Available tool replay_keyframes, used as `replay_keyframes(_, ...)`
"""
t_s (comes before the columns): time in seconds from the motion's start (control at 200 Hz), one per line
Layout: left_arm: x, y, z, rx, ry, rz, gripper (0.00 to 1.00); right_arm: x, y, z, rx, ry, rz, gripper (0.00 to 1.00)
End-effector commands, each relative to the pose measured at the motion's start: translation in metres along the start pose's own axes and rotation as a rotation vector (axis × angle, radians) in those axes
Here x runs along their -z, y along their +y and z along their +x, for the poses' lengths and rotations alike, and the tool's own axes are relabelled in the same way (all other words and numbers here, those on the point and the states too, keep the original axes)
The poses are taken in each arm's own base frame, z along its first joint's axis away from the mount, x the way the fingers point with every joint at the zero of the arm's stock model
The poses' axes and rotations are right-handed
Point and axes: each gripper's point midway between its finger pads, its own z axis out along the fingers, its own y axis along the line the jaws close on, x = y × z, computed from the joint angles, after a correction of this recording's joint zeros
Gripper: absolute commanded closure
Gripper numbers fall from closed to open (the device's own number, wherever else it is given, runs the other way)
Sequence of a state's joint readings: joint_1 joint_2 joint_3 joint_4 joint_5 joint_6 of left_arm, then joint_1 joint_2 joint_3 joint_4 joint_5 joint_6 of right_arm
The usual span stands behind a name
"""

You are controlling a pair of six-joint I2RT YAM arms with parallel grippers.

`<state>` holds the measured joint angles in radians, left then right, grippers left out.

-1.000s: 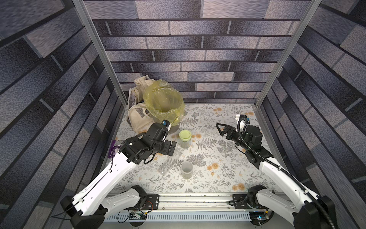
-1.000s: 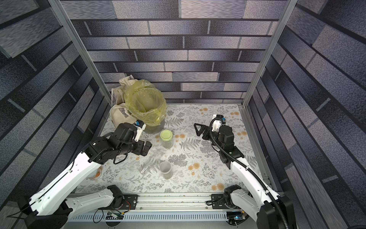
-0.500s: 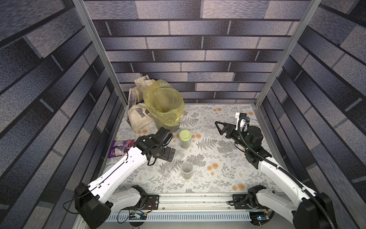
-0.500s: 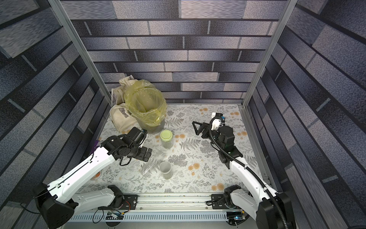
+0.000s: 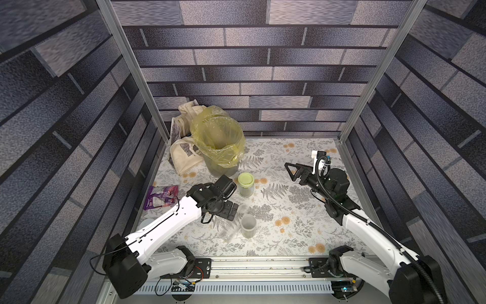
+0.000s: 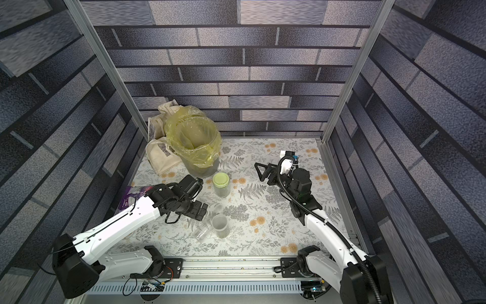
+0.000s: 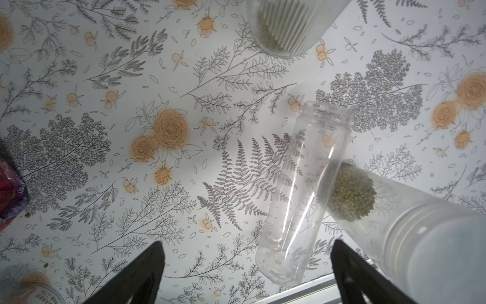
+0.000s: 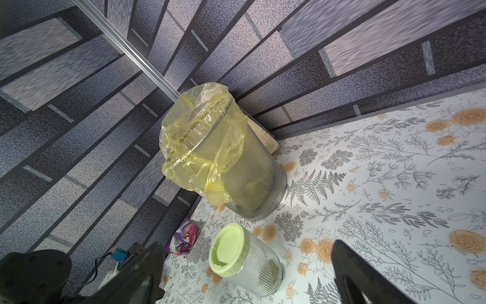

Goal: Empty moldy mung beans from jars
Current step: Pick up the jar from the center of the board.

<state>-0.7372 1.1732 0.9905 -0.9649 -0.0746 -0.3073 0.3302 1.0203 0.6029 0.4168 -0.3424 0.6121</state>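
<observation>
- Left wrist view: left gripper [image 7: 247, 246] is fully open and holds nothing, above the desk [image 7: 131, 79].
- Tall slim jar [image 7: 305, 189] lies on its side just ahead of the gripper, nearer one finger, and looks empty.
- Short jar [image 7: 410, 244] stands just beside it, with mung beans [image 7: 351, 196] at the bottom.
- Lidded jar [image 7: 286, 23] stands farther ahead.
- Right wrist view: right gripper [image 8: 247, 248] is fully open and empty, with the lidded jar ahead and the bin [image 8: 236, 168] beyond.

A lime-lidded jar [image 8: 246, 260] stands near the yellow-bagged mesh bin [image 8: 252, 179]; beans inside.
</observation>
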Motion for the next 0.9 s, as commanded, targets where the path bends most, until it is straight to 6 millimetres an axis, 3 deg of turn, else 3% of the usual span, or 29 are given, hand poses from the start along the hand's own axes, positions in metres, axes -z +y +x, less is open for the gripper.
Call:
replay_keyframes(0.0,0.000,-0.010,0.012,0.022,-0.003,0.032,0.00,0.004,-0.001,-0.002,0.021,-0.018,-0.002,0.00)
replay_keyframes(0.371,-0.033,-0.026,0.054,0.015,0.159,-0.004,0.02,-0.003,-0.016,-0.001,-0.003,-0.001,0.043,0.00)
replay_keyframes(0.646,-0.049,-0.042,0.068,0.009,0.169,0.035,0.03,-0.007,-0.025,0.003,-0.040,0.012,0.057,0.00)
replay_keyframes(0.897,-0.067,-0.043,0.065,-0.008,0.171,-0.003,0.09,-0.004,-0.024,-0.003,-0.031,-0.006,0.061,0.00)
